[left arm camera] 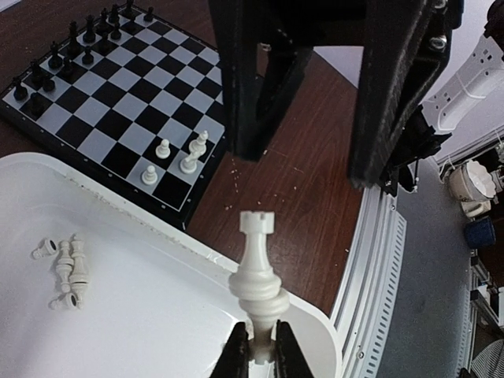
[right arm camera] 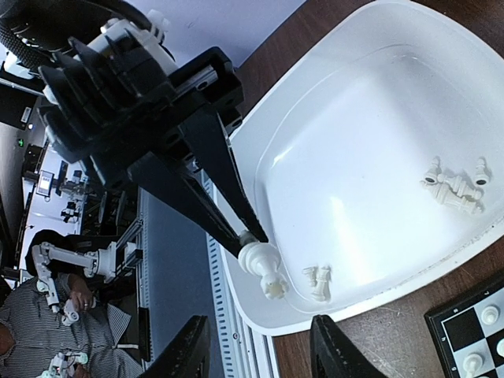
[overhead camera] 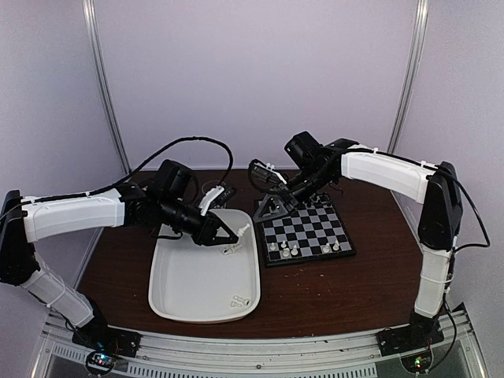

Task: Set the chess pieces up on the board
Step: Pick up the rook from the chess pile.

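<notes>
The white oblong tray (overhead camera: pixel 169 295) lies under the left gripper (left arm camera: pixel 260 352) and holds loose white chess pieces, all on their sides. One small cluster (right arm camera: pixel 453 185) lies well off from the fingers, and a pair (right arm camera: pixel 319 280) lies just below the tip, near the tray's rim.

The left gripper is closed tight on the base of a white rook (left arm camera: pixel 258 272). The rook sticks straight out past its fingertips, over the tray's edge, with its notched top pointing toward the right gripper (right arm camera: pixel 260 335). That gripper's jaws stand partly open with nothing between them, and it hangs just ahead of the rook, touching neither the rook nor the tray.

The chessboard (left arm camera: pixel 118 118) sits beyond the right gripper, just beside the tray. Four white chessmen (left arm camera: pixel 189 161) stand close together on its near rows. The black chessmen (left arm camera: pixel 79 47) fill its far edge.

Tray and board rest on a dark brown wooden table (overhead camera: pixel 315 291). Pale walls (overhead camera: pixel 252 71) with slim metal posts (overhead camera: pixel 106 94) close it in. Past the table's near edge, the right wrist view shows a person in a striped shirt (right arm camera: pixel 31 315).
</notes>
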Controlling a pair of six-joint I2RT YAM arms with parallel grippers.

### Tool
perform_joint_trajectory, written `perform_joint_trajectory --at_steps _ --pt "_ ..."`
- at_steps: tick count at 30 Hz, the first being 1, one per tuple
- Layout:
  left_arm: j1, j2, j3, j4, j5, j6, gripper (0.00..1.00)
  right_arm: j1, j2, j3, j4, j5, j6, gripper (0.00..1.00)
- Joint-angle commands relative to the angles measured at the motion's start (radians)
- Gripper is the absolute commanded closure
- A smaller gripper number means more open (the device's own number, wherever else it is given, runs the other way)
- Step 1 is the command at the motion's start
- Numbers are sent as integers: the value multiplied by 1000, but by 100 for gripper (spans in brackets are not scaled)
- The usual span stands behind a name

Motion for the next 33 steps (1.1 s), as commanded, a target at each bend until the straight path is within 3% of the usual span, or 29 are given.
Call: perform_joint_trajectory --at_steps 1,13,23,33 --pt "-9 2 39 48 35 12 94 13 29 36 22 -49 38 53" --pt "-18 18 56 46 53 14 94 33 69 39 70 -105 98 57" --pt "-20 26 61 46 40 22 94 35 72 8 124 -152 144 74" --pt "-19 11 52 54 18 22 94 36 76 -1 105 -132 126 70"
